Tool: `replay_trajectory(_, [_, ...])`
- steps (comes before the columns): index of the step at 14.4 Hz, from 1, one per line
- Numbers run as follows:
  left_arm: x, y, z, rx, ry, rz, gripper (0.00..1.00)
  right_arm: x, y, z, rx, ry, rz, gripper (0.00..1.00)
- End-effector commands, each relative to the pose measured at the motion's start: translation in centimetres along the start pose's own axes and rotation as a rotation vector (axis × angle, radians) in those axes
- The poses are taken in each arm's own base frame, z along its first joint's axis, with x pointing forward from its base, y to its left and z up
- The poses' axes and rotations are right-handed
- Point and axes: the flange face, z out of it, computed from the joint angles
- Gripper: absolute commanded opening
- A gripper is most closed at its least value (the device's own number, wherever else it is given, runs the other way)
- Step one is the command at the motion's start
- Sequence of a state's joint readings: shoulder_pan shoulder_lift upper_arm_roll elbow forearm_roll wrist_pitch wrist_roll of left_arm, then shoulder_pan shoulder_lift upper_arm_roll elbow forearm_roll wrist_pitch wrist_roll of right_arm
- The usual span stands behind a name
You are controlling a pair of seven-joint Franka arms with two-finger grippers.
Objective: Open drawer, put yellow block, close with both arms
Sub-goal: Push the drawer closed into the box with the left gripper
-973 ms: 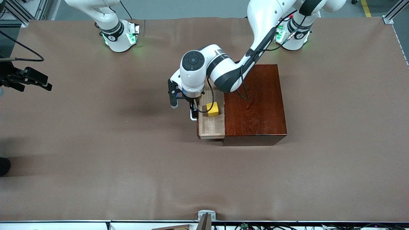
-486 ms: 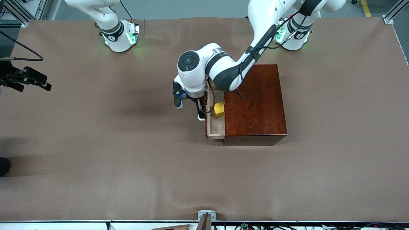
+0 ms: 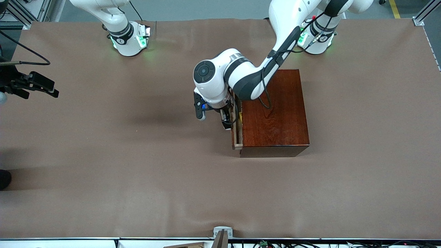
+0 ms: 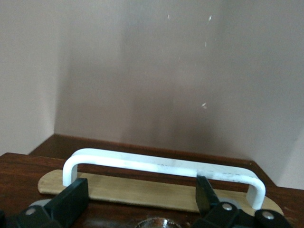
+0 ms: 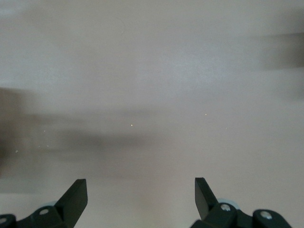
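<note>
as the left pincer, fingers spread wide and gripping nothing, presses the white handle, the drawer has slid nearly shut, hiding the yellow block inside the box. the right pincer waits, spread and empty, over the worktop.

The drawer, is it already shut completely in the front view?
No, the drawer still shows a narrow strip of pale wood sticking out of the dark wooden box, with the left gripper at its handle.
</note>
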State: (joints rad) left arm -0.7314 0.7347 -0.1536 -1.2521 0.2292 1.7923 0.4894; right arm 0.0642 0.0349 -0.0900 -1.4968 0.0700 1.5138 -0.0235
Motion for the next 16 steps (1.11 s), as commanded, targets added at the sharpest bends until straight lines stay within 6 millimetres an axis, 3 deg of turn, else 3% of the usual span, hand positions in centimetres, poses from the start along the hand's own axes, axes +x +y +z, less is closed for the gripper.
replay_trajectory(1, [-2.0, -0.5, 0.6, -0.002, -0.095, -0.020, 1.00, -0.3, -0.3, -0.5, 0.016, 0.001, 0.011, 1.00])
replay_trajectory(7, [-3.0, -0.2, 0.3, 0.008, -0.174, -0.012, 1.00, -0.3, -0.3, -0.5, 0.016, 0.001, 0.011, 1.00])
replay_trajectory(12, [-2.0, 0.2, -0.4, 0.020, -0.118, -0.112, 1.00, -0.3, -0.3, -0.5, 0.016, 0.001, 0.011, 1.00])
replay_trajectory(14, [-1.0, 0.5, -2.0, 0.053, -0.032, -0.257, 1.00, -0.3, -0.3, -0.6, 0.015, 0.003, 0.011, 1.00])
replay_trajectory(16, [-2.0, 0.1, -5.7, 0.056, 0.031, -0.428, 1.00, -0.3, 0.1, -0.6, 0.015, 0.003, 0.019, 1.00])
